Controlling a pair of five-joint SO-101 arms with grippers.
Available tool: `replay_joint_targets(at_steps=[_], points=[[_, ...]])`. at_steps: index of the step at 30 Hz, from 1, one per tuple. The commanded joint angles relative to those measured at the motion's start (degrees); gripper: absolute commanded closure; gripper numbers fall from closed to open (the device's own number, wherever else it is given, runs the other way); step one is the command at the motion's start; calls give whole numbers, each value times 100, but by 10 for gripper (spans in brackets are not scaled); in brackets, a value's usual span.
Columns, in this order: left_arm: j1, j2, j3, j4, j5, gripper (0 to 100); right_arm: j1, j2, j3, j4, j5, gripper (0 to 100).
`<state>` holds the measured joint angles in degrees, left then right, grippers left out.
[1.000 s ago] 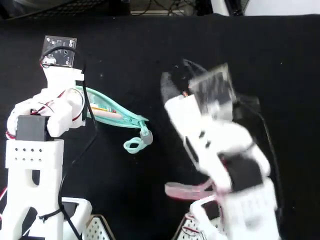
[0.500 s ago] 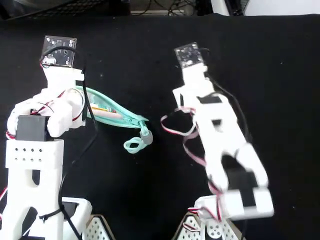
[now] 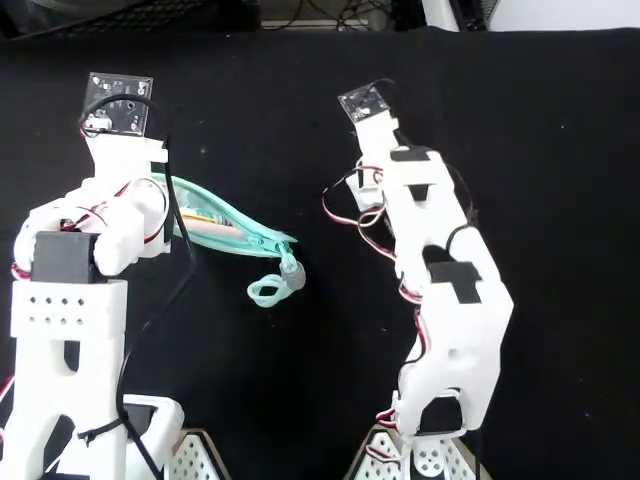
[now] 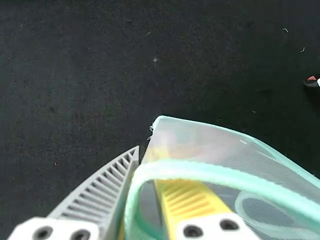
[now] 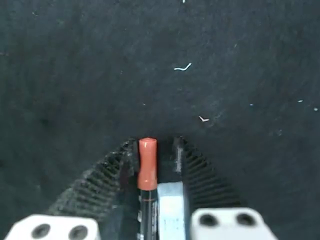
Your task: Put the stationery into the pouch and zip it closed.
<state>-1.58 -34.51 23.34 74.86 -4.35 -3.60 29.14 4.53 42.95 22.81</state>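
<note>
A mint-green mesh pouch [image 3: 235,228] hangs above the black cloth beside the left arm, its mouth agape and several pale stationery items [image 3: 208,222] inside. My left gripper [image 4: 148,167] is shut on the pouch's zipper rim [image 4: 210,172], with a grey finger outside and a yellow pad inside. The zip's grey slider and mint loop [image 3: 272,288] hang off the pouch's near end. My right arm [image 3: 425,215] stretches out over the table's middle. Its gripper [image 5: 154,146] is closing on a pen with a red cap [image 5: 147,167] just above the cloth, well right of the pouch.
Black cloth [image 3: 560,150] covers the whole table, with bits of lint [image 5: 182,67] on it. Both arm bases [image 3: 420,455] stand at the near edge. Cables lie beyond the far edge. A small red-tipped thing [image 4: 312,80] shows far off in the left wrist view.
My right arm has come down from a raised pose and swung out toward the table's far middle. The left arm and the pouch have kept still.
</note>
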Motion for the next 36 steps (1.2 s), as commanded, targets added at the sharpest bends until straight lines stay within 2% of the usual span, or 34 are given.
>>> replay_joint_targets(at_steps=[1, 5, 9, 14, 20, 25, 29, 32, 36], points=[[84, 123, 382, 18, 35, 970, 26, -31, -242, 132, 97, 985], [84, 123, 382, 18, 35, 970, 18, -321, -92, 176, 97, 986], [84, 123, 382, 18, 35, 970, 18, -1156, 681, -123, 97, 986], [84, 123, 382, 18, 35, 970, 18, -2747, 2176, -870, 79, 986], [92, 123, 382, 9, 35, 970, -53, -5077, 3020, -862, -519, 986], [92, 123, 382, 9, 35, 970, -958, -6862, 3046, -97, -598, 986], [92, 123, 382, 9, 35, 970, -1609, -7556, 2993, 730, -598, 986], [92, 123, 382, 9, 35, 970, -1723, -7495, 3143, 1275, -598, 986], [84, 123, 382, 18, 35, 970, -1327, -6949, 3758, 1275, -589, 986]])
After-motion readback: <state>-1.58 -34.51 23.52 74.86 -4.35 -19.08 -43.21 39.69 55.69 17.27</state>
